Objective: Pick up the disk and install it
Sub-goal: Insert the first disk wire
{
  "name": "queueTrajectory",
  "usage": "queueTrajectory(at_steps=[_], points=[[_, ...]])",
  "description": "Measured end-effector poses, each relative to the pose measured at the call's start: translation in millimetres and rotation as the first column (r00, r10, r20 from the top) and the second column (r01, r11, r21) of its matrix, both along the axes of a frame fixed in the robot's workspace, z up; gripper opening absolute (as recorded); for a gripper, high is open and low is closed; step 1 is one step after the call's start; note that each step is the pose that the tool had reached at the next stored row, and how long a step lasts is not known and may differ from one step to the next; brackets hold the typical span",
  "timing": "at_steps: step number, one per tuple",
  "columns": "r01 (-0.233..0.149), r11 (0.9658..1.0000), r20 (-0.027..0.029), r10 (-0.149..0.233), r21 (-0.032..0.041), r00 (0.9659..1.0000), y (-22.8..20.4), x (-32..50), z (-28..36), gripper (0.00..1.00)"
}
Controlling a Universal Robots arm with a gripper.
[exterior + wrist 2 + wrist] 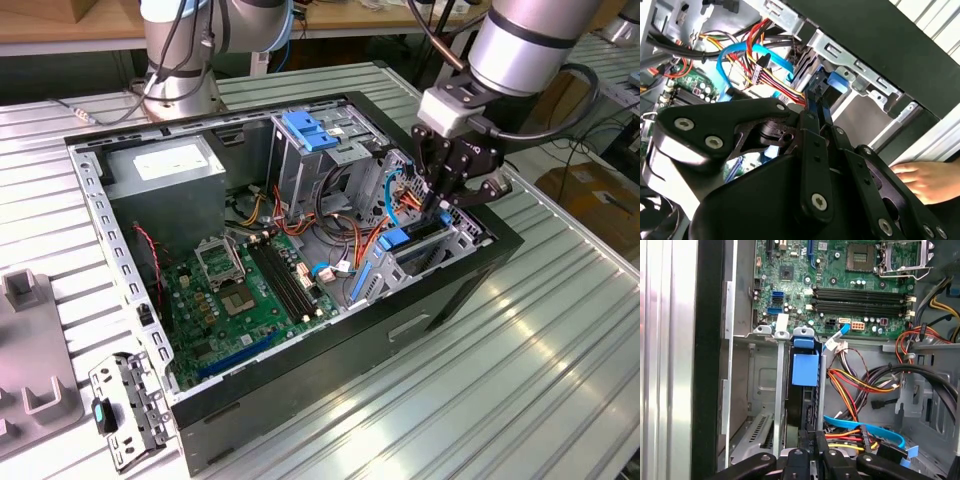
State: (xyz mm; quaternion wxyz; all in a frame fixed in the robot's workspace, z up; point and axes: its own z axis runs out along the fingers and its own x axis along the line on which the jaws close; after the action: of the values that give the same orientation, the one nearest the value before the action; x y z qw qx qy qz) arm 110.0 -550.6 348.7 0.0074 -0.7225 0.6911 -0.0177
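From my remote seat, the dark hard disk in its bright blue plastic carrier already stood on edge in the metal drive bay, at the open black computer case's three o'clock. My black gripper had its fingers pinched on the disk's top edge; full seating I couldn't judge.

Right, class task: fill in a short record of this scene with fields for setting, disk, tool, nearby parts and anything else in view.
setting: open computer case lying on a ribbed metal table
disk: blue-framed disk standing on edge in a metal bay at the case's front corner
tool: tool low over the bay, fingers closed on the disk's edge
nearby parts: blue cable, bundled wires, green circuit board
other: a hand beside the case
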Motion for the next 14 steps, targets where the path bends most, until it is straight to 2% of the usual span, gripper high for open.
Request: queueTrajectory(at_steps=[4,7,14], points=[[0.011,0.9999,0.0,-0.011,-0.0001,0.9999,0.0,-2.6,-0.2,0.17],[0.035,0.9994,0.0,-0.035,-0.0001,0.9994,0.1,-0.8,-0.7,0.17],[0.037,0.9993,0.0,-0.037,-0.0002,0.9993,0.0,0.4,-1.3,0.17]])
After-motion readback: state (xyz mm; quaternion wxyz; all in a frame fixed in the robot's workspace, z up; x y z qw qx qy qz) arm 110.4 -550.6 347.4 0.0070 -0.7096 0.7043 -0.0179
